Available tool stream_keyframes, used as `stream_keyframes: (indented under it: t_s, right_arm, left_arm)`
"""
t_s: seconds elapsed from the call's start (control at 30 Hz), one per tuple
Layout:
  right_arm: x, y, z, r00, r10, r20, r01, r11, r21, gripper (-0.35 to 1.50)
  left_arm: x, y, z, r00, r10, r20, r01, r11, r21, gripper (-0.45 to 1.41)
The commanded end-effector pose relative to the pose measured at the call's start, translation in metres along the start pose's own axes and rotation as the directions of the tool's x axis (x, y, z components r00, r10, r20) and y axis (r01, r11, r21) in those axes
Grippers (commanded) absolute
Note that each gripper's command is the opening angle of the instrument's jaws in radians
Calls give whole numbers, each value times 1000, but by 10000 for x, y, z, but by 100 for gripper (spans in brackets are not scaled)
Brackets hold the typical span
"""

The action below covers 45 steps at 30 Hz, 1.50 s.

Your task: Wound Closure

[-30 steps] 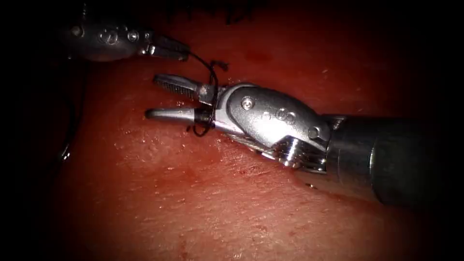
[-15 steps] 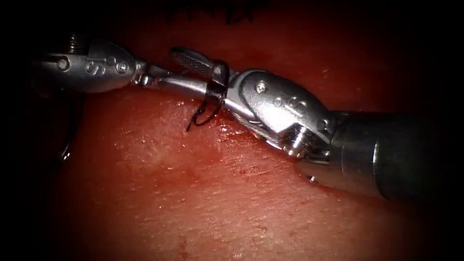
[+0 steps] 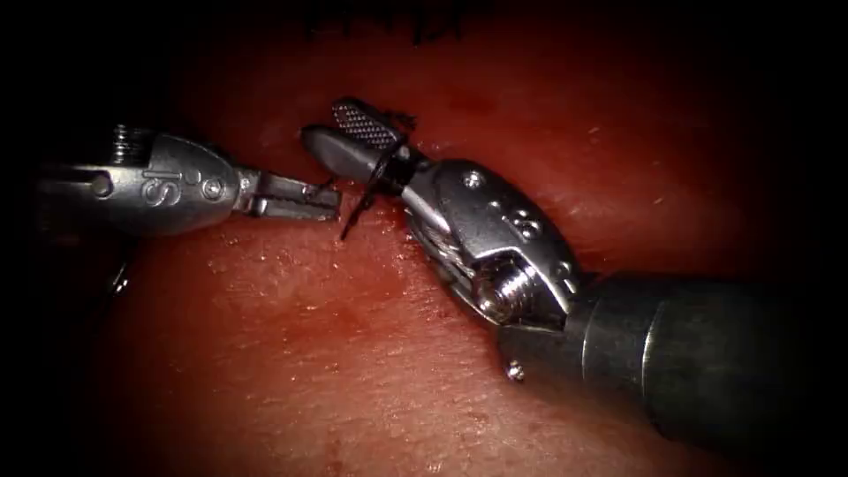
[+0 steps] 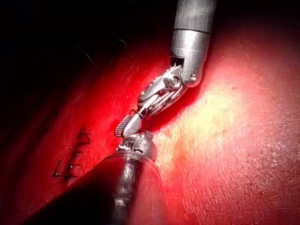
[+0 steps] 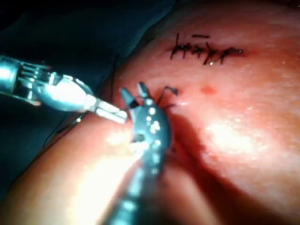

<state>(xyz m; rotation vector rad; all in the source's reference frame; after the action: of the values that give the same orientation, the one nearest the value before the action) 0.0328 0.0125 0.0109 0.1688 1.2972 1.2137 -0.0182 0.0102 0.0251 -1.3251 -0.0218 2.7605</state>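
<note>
Endoscope view: the right tool (image 3: 340, 132) is lying over the tissue (image 3: 353, 353) with its jaws parted and thread (image 3: 382, 168) looping round their base. The left tool (image 3: 309, 201) is sitting just beside it, jaws clenched, apparently pinching the thread's end. Left wrist view: the right tool (image 4: 125, 127) is showing its parted jaws. Right wrist view: the stitched cut (image 5: 206, 50) is lying beyond both tools; the thread (image 5: 166, 91) is trailing at the right tool (image 5: 133, 93).

We saw two silver steel tools (image 3: 353, 141) (image 3: 296, 199) with round screws, stamped markings and dark grey shafts (image 3: 707, 362).
</note>
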Motion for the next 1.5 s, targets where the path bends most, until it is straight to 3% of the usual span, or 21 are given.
stream_keyframes:
  t_s: [0.03, 0.07, 0.23, 0.37, 0.53, 0.77, 0.93, 1.17, 1.43, 1.5]
  right_arm:
    - [-5, -2, 4, 1000, 19, 21, -18, 999, -32, 27]
    - [-6, -2, 4, 999, 34, 33, -32, 998, -51, 29]
    - [-10, -7, -1, 996, 78, 31, -73, 989, -128, 76]
    - [-12, -15, -5, 996, 84, 32, -77, 978, -193, 78]
    - [-14, -17, -6, 994, 88, 64, -66, 957, -284, 61]
    - [-14, 2, 0, 987, 112, 116, -62, 928, -368, 61]
    - [-26, 17, 6, 981, 126, 151, -53, 909, -413, 51]
    - [-47, 37, 11, 969, 173, 177, -79, 895, -440, 53]
    - [-43, 44, 22, 964, 216, 157, -126, 888, -443, 22]
    - [-47, 44, 29, 962, 223, 160, -135, 891, -433, 22]
  left_arm:
    - [3, 3, 7, 1000, -1, 1, 1, 1000, 1, -45]
    - [5, 4, 6, 1000, -2, 1, 2, 1000, 1, -45]
    - [13, 4, 0, 1000, -8, 12, 8, 1000, 9, -45]
    - [15, -2, -1, 1000, -7, 14, 6, 1000, 11, -45]
    - [14, -9, 0, 1000, -9, 14, 9, 1000, 14, -45]
    - [13, -14, 2, 1000, -9, 14, 9, 1000, 15, -45]
    - [12, -19, 8, 1000, -11, 13, 11, 1000, 20, -45]
    - [14, -25, 17, 1000, -15, 17, 14, 1000, 27, -45]
    - [13, -19, 19, 1000, -12, 21, 12, 999, 33, -45]
    - [13, -18, 18, 1000, -12, 21, 11, 999, 32, -45]
